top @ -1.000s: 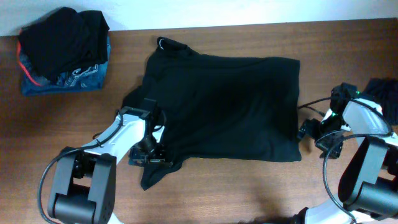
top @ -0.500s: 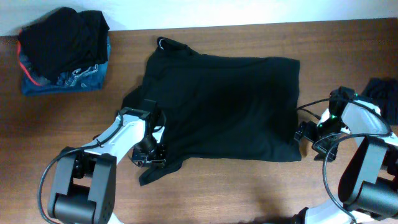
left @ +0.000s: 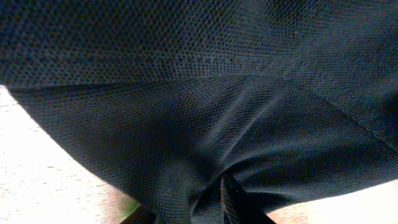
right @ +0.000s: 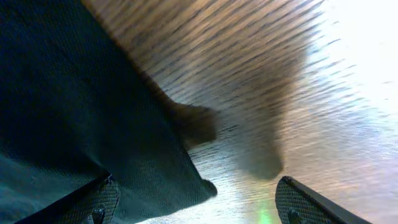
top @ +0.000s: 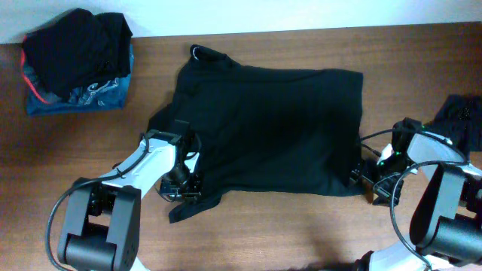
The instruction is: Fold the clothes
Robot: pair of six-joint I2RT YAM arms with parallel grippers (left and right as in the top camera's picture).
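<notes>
T-shirt (top: 271, 128) lies mid table (top: 75, 147) — clothes pile (top: 75, 64) at its far-left corner

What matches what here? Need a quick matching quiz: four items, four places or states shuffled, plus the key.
Column 1
1. black T-shirt
2. pile of clothes
3. left gripper
4. right gripper

Column 2
A. jaws open, at the shirt's corner
B. heaped at the far left corner
C. spread out in the middle of the table
D. pinching bunched fabric at the shirt's edge

Pairs: 1-C, 2-B, 3-D, 4-A
</notes>
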